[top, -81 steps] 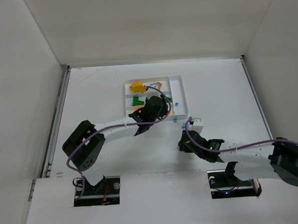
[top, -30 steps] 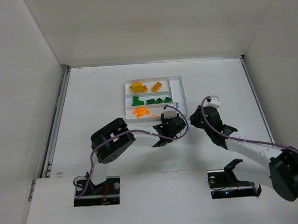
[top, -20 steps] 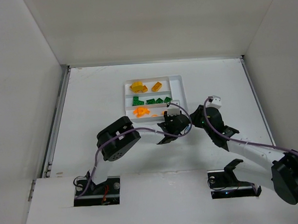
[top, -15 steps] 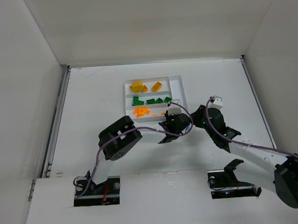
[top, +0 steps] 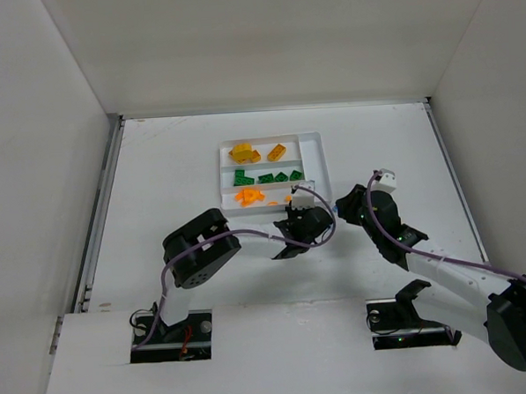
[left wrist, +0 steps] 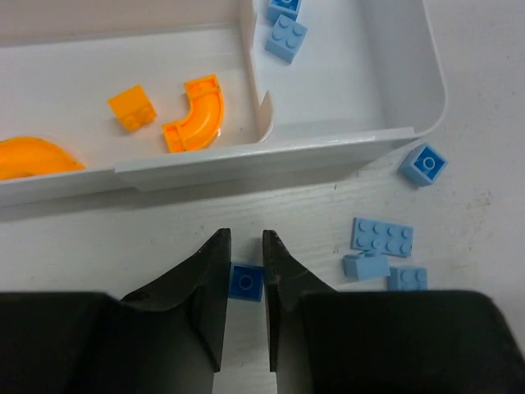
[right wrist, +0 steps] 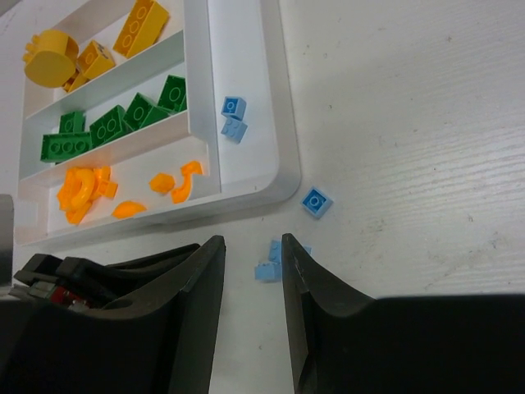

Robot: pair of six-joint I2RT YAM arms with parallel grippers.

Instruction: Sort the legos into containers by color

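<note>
The blue 1x1 brick [left wrist: 246, 281] sits on the table [left wrist: 98, 222], just outside the white tray [left wrist: 271, 152] front wall. The left gripper [left wrist: 244, 236] has its jaws pinched together on it, 1 per side. Step in hand: pickup of a blue piece. The side slot [left wrist: 344, 74], w/ 2 blues inside, lies at 1 o'clock. Next move needs a lift clear of the wall, carry over, release. 4 more loose blues [left wrist: 381, 238] lie at 2-3 o'clock. The right gripper [right wrist: 251, 242] has its jaws apart, empty, near those.
</note>
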